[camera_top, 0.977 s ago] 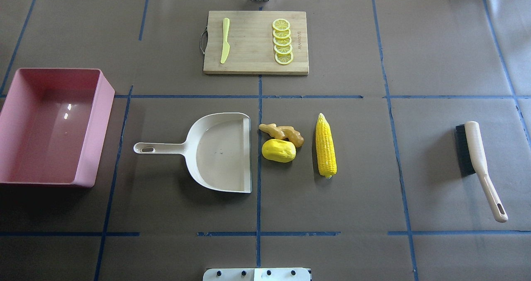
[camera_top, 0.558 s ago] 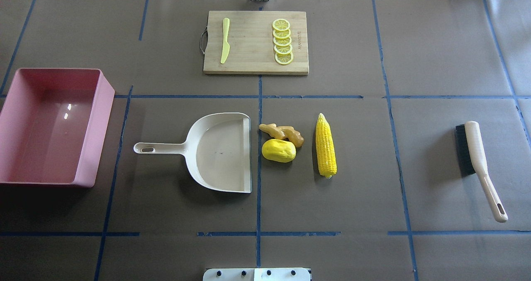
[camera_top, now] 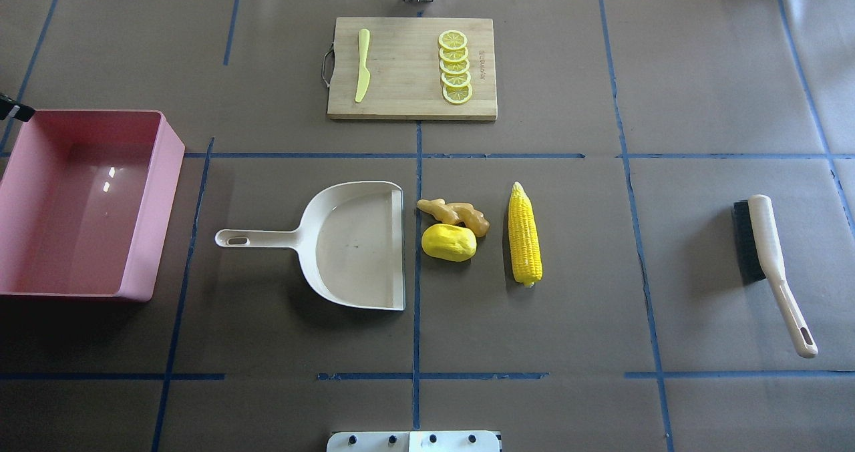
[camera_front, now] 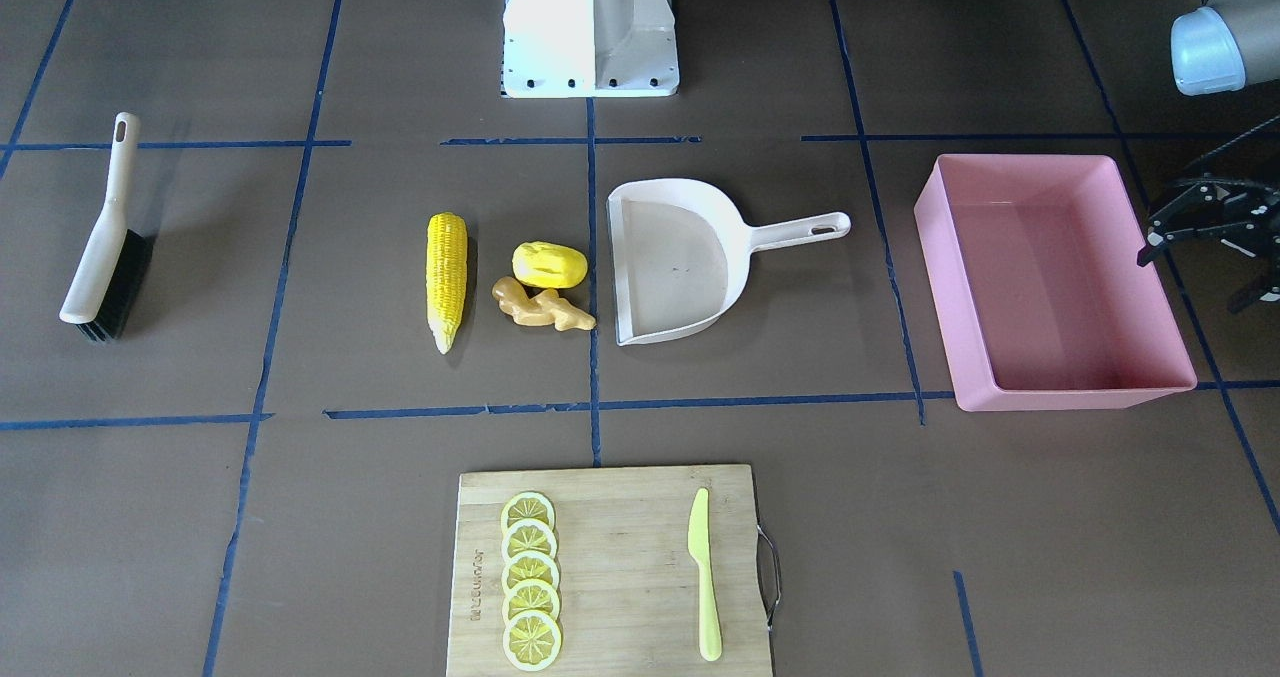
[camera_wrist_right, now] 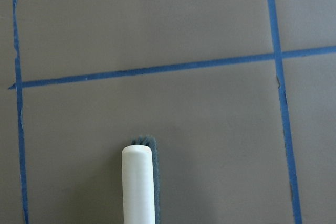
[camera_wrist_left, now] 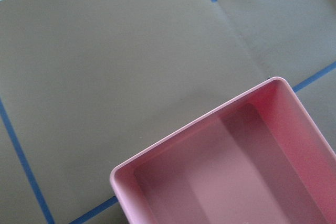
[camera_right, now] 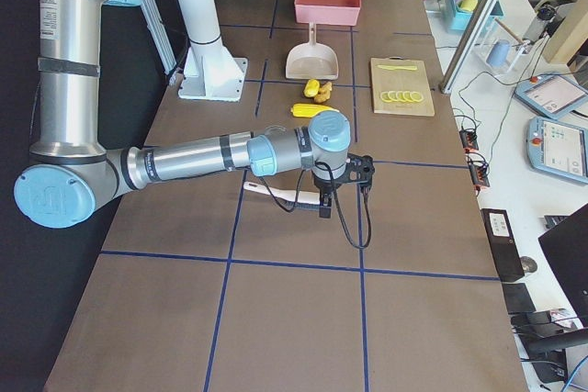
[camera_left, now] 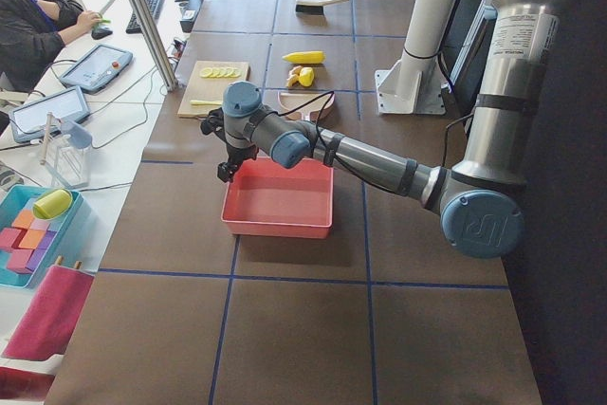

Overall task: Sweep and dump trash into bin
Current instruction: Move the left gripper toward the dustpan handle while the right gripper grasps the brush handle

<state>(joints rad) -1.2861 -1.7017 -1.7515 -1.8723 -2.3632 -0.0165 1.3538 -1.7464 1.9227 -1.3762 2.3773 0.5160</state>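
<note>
The trash lies at the table's middle: a corn cob (camera_top: pixel 524 235), a yellow lumpy fruit (camera_top: pixel 449 242) and a tan ginger root (camera_top: pixel 457 213), all just right of the beige dustpan's (camera_top: pixel 354 245) open mouth. The pink bin (camera_top: pixel 160 205) stands empty at the left. My left gripper (camera_front: pixel 1200 262) hovers open and empty beside the bin's outer far corner. My right gripper (camera_right: pixel 322 204) hangs over the brush (camera_top: pixel 768 252) at the far right; it is open.
A wooden cutting board (camera_top: pixel 407 71) with a yellow-green knife (camera_top: pixel 363 65) and lemon slices (camera_top: pixel 455 67) lies at the far middle. The robot's base plate (camera_top: pixel 414 441) sits at the near edge. The right wrist view shows the brush's head end (camera_wrist_right: pixel 137 182).
A tip of my left gripper has come into the overhead view at its left edge, by the bin's far corner. The objects on the table have not moved.
</note>
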